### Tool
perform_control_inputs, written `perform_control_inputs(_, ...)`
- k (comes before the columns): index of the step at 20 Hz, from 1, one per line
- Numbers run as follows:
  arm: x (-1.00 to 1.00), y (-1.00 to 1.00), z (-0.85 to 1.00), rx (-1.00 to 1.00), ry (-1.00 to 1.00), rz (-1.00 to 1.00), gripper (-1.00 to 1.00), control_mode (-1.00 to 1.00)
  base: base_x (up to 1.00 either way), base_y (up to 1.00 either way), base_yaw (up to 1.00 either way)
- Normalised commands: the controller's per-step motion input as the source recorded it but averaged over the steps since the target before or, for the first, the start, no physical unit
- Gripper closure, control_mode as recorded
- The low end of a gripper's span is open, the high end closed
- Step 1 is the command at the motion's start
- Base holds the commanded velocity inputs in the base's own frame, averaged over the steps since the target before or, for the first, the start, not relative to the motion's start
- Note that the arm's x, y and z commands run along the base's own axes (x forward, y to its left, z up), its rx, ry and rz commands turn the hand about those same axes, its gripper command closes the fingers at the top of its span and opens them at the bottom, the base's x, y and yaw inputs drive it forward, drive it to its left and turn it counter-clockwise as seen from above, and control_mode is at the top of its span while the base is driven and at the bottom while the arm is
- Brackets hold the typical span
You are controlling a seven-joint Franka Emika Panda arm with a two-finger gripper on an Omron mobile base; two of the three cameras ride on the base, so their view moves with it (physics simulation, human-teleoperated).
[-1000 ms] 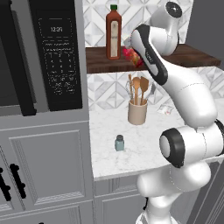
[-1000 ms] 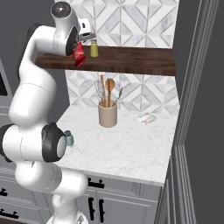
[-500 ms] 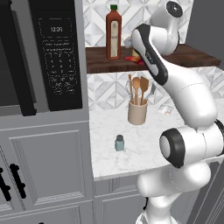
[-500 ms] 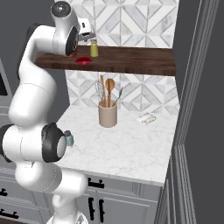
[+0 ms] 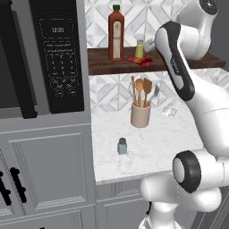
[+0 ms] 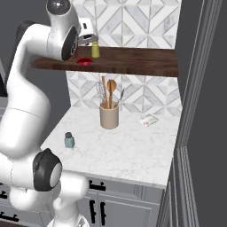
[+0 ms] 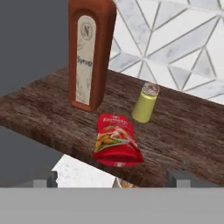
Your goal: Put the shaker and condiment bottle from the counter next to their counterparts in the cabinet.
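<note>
Your counter (image 5: 152, 138) carries the utensil crock (image 5: 140, 114) packed with wooden spoons and a whisk, and the teal shaker (image 5: 122, 146) stands alone near its front edge, well apart from the crock. Up on the cabinet (image 7: 39, 111) shelf you've got the tall red bottle (image 7: 89, 52), the yellow-green shaker (image 7: 145, 103) beside it, and the red packet (image 7: 116, 140) lying flat just in front of both. Your gripper (image 7: 113, 179) hangs by the shelf edge, fingers spread wide, holding nothing, clear of the packet
</note>
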Motion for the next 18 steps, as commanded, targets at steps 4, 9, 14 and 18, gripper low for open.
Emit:
perform_control_inputs(4, -1.00, -0.23, -0.67, 0.00, 0.00, 0.04, -1.00, -1.00, 0.00, 0.00, 0.00)
perform_control_inputs(9, -0.85, 0.00, -1.00, 0.00, 0.00, 0.02, -1.00, -1.00, 0.00, 0.00, 0.00)
perform_control_inputs(14, -0.53, 0.00, -1.00, 0.00, 0.02, 0.01, -1.00, -1.00, 0.00, 0.00, 0.00)
perform_control_inputs(18, -0.14, 0.06, -1.00, -0.01, 0.14, 0.01, -1.00, -1.00, 0.00, 0.00, 0.00)
